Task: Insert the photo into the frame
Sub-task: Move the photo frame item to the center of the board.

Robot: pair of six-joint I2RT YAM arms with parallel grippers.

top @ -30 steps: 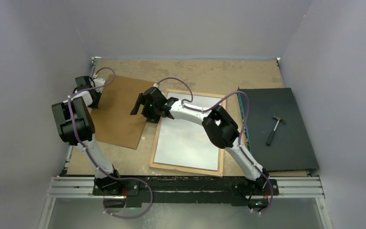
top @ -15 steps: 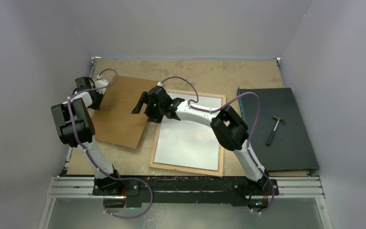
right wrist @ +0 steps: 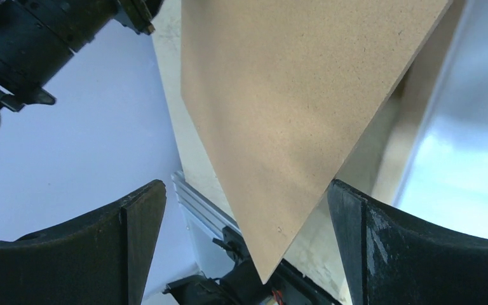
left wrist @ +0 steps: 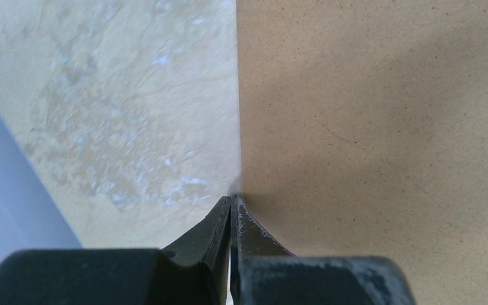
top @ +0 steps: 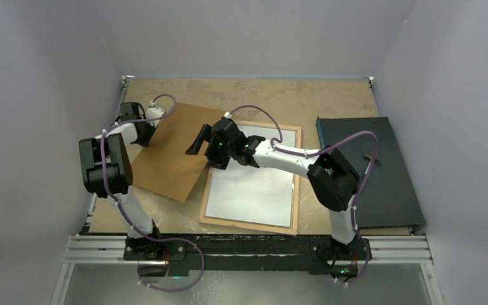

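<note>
The frame (top: 250,223) lies back up on the table, its light wood rails showing. Inside it lies the photo (top: 251,189), plain white back up, also seen in the right wrist view as a pale sheet (right wrist: 476,146). My left gripper (top: 143,131) (left wrist: 232,198) is shut on the far-left edge of a brown backing board (top: 168,155) (left wrist: 375,114). The board (right wrist: 292,95) is tilted up off the table. My right gripper (top: 199,140) (right wrist: 246,189) is open at the board's right edge, with the board's near corner between its fingers, the edge resting against the right finger's tip.
A dark flat mat (top: 391,187) lies at the right, partly covered by the right arm's elbow and cable. Grey walls close in the left, back and right. The left arm (right wrist: 38,38) shows at the upper left of the right wrist view.
The left gripper has carried the board to the right, so its right edge now reaches the frame's left rail. The right gripper and elbow have shifted right too, still open.
</note>
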